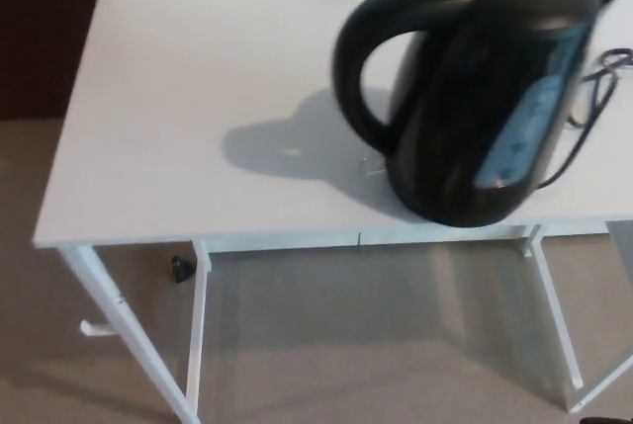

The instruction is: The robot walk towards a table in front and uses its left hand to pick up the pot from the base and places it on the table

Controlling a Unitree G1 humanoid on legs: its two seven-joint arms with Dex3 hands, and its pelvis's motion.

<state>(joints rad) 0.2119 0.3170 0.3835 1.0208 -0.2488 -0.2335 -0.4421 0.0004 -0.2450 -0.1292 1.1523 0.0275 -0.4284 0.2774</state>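
Pot (485, 98) stands by the front edge of the table (198, 78), open top leftward; hands unseen.

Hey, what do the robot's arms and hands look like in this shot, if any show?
No arm or hand shows in the head view, so nothing of their look can be told. Only the black pot, its cable and the white table appear.

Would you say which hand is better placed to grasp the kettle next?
Left, probably: the handle of the kettle faces the robot's left, and a cable lies to its right. Neither hand is in view.
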